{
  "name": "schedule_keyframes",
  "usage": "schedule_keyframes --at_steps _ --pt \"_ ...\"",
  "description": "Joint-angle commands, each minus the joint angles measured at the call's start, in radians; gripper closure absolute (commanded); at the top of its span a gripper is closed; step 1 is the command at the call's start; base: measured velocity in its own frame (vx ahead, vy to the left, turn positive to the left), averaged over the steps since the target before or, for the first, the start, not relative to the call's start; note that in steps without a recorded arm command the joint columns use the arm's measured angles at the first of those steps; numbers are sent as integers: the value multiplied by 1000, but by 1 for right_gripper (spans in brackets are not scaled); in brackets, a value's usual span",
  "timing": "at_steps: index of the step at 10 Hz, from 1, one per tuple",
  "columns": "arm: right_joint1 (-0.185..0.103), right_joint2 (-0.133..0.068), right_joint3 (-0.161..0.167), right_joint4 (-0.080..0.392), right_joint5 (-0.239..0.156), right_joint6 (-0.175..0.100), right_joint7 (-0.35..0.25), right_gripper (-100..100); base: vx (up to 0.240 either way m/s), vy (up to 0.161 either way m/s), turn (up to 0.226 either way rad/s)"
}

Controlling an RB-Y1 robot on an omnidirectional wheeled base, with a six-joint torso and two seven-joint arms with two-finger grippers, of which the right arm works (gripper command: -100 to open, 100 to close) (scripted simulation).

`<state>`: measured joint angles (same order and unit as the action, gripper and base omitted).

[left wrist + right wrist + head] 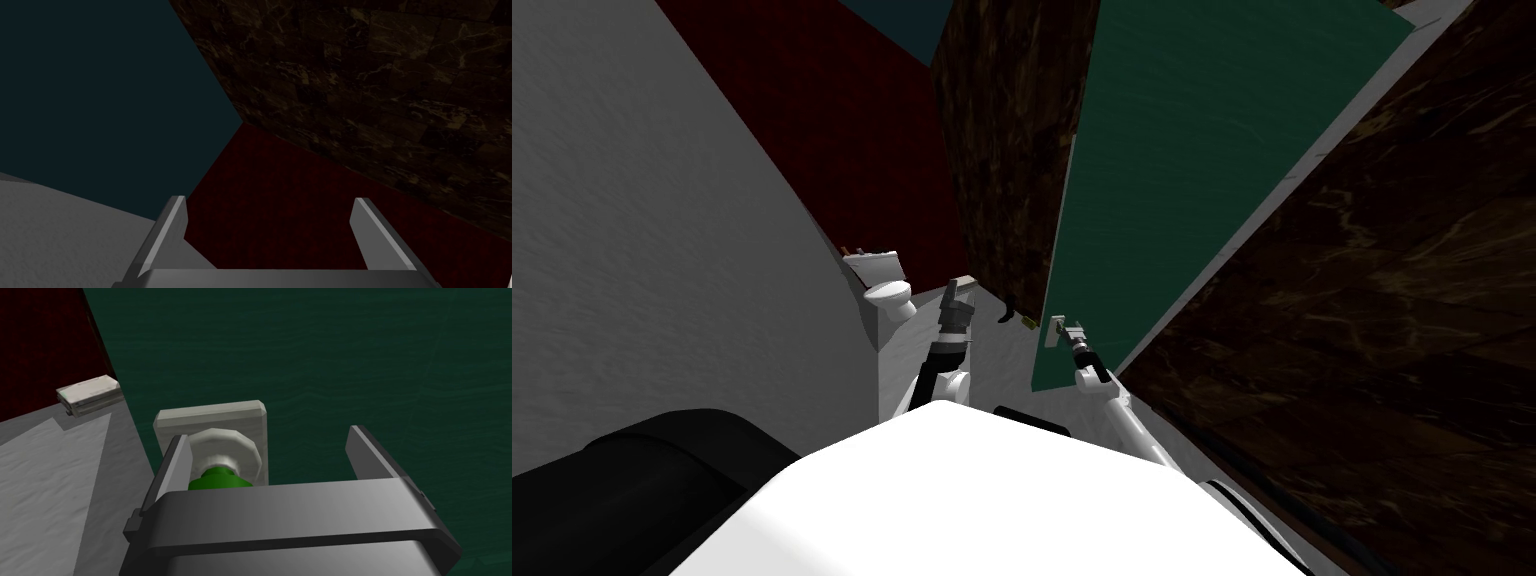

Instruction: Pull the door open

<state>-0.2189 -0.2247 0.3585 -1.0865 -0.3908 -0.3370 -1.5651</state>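
Door (1192, 180): dark green, ajar, free edge clear of the marbled wall (1002, 150).
Door knob (220, 475): green, on a pale plate near that edge.
Right gripper (267, 435): spread wide, knob beside one finger, ungrasped.
Left gripper (269, 200): spread, empty.

Green knob (218, 477): most of it hides behind the dark body of the right gripper (268, 438); only a small bit shows.
White plate (210, 419): its lower part is hidden by that same gripper.
Finger (175, 460) and knob: they sit right beside each other; touching or not cannot be told.
Green door (1172, 150): its top is cut off by the picture's edge.
Small dark thing (1005, 312): it lies on the floor (1007, 350) left of the door; too small to name.
Flat pale box (90, 395): it lies far off on the floor; what it is cannot be told.
Toilet (884, 285): the bits on its tank (874, 265) are too small to make out.
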Motion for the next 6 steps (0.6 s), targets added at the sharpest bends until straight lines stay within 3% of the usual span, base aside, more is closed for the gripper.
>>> schedule_keyframes --at_steps 1,2,3,6 --pt "15 -33 -29 18 -4 -2 0 100 4 7 13" --pt "15 -33 -29 18 -4 -2 0 100 13 -11 -26" --pt "29 -17 -17 2 -7 -30 -6 100 10 41 -83" --pt "43 -27 -28 8 -11 -50 -10 100 14 40 -76"
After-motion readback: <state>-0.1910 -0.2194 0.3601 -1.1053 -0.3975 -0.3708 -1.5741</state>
